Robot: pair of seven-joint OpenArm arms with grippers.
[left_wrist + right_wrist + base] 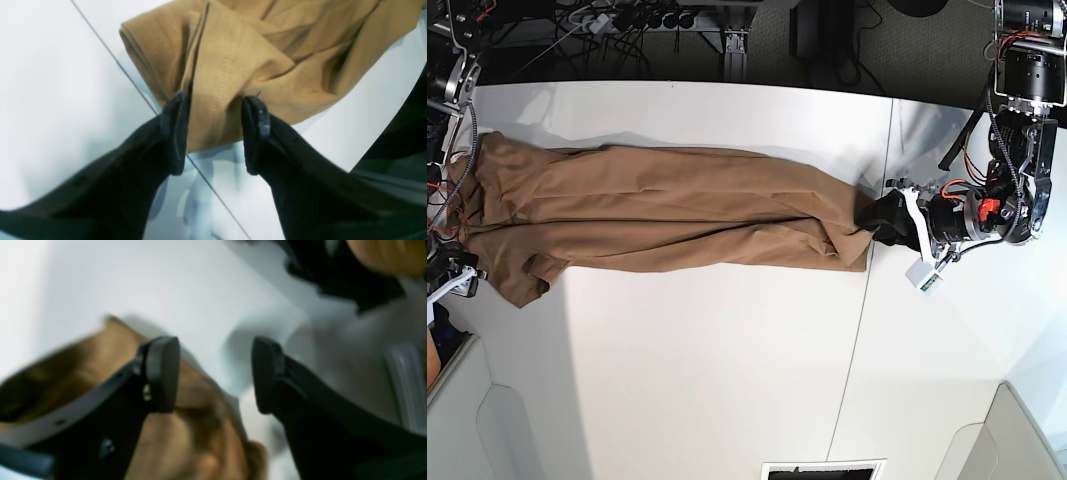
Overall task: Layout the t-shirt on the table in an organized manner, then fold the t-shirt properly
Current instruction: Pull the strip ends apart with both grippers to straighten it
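Note:
The tan t-shirt [657, 220] lies stretched in a long band across the white table [727, 380], with folds running along it. At its right end my left gripper [868, 219] stands open. In the left wrist view a flat stitched fold of the t-shirt [217, 110] fills the gap of the left gripper [216, 100] and touches both fingers. My right gripper [215, 350] is open with nothing between its fingers. The blurred t-shirt [83, 363] lies behind and under its left finger [163, 373].
A thin dark seam [859, 340] crosses the table near the shirt's right end. Cables and power strips [627, 18] lie beyond the far edge. Grey bins sit at the front left [487, 430] and front right [1027, 440] corners. A dark slot [822, 470] marks the front edge.

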